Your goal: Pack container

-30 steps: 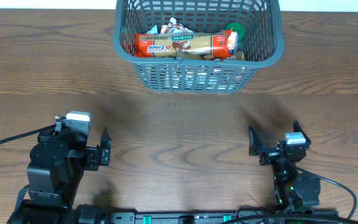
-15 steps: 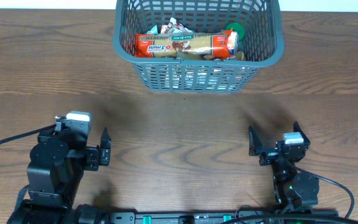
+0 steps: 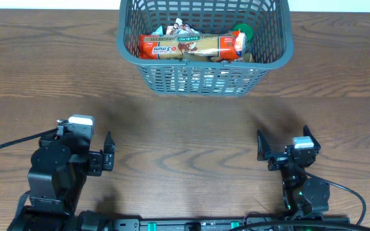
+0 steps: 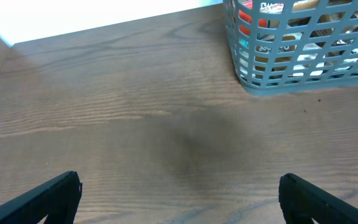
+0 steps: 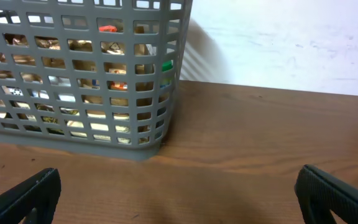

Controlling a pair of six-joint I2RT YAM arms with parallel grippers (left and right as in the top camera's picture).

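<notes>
Overhead view: the container (image 3: 201, 80), a dark grey-blue lattice basket, stands on the wooden desk (image 3: 185, 125) at the far edge, about midway across; a long orange-and-tan spaghetti packet (image 3: 188, 46) lies across its width near the front wall; smaller wrappers (image 3: 175, 28) sit behind the packet, and a green item (image 3: 243, 31) shows at its right end, too small to identify. The left arm (image 3: 60, 170) and right arm (image 3: 300, 173) sit at the near edge, well apart from the container and from each other; bare wood lies between them and the basket.

In the left wrist view the left jaws are spread wide; their dark fingers (image 4: 42, 199) show only at the bottom corners, with nothing between them; the container (image 4: 303, 62) appears at the upper right, packets visible through its slots. In the right wrist view the right jaws are likewise spread wide and hold nothing; the fingertips (image 5: 337, 193) sit at the lower corners; the container (image 5: 79, 81) fills the upper left, resting flat on the desk against a pale wall (image 5: 291, 43) behind.
</notes>
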